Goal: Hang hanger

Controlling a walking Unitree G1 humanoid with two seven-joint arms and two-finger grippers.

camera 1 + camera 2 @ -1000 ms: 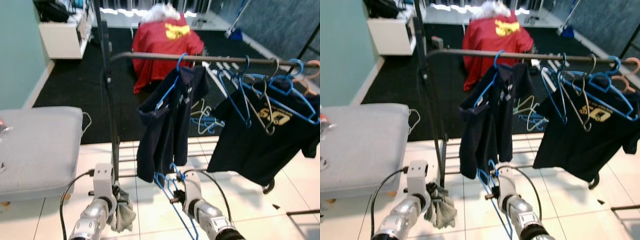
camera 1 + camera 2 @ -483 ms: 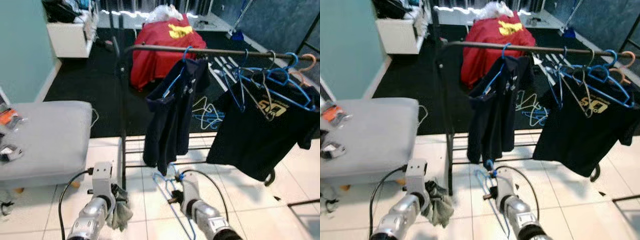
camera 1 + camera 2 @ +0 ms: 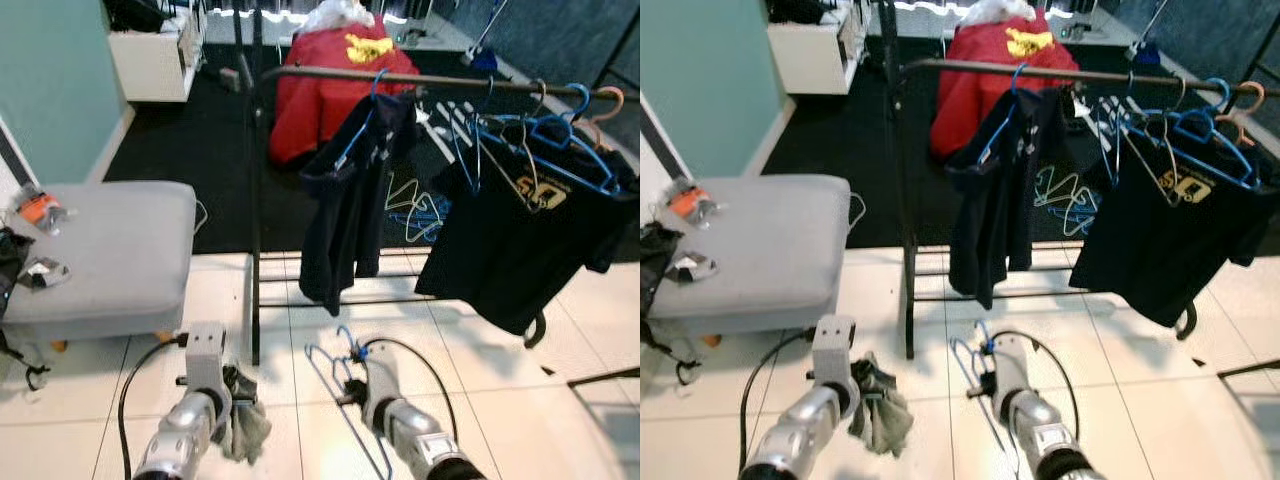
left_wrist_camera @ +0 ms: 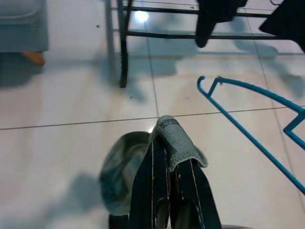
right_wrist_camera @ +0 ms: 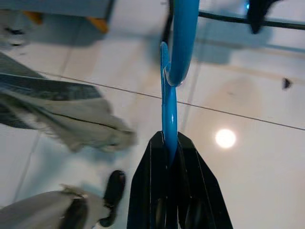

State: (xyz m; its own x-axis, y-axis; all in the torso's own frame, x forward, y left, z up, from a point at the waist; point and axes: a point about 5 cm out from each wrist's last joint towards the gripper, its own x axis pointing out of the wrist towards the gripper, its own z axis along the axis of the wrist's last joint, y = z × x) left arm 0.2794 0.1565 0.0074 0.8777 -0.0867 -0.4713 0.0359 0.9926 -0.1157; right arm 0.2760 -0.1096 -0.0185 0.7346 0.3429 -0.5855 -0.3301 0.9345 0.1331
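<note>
The right claw (image 5: 167, 143) is clamped on a blue hanger (image 3: 345, 395), held low over the white tiled floor (image 3: 480, 400), near and about central below the clothes rack (image 3: 420, 85). The right wrist view brings out the grip itself: the two black fingers (image 5: 190, 162) pressed together on the blue wire just under its hook. The head views show instead the hanger's whole triangle slanting toward the robot. The left claw (image 4: 169, 160) is closed on a grey cloth (image 3: 878, 405); its wrist view shows the fabric folded over the fingertips. On the rack hang a dark shirt (image 3: 350, 200) on a blue hanger and, farther right, a black shirt (image 3: 520, 240). A grey ottoman (image 3: 110, 250) sits at the left.
</note>
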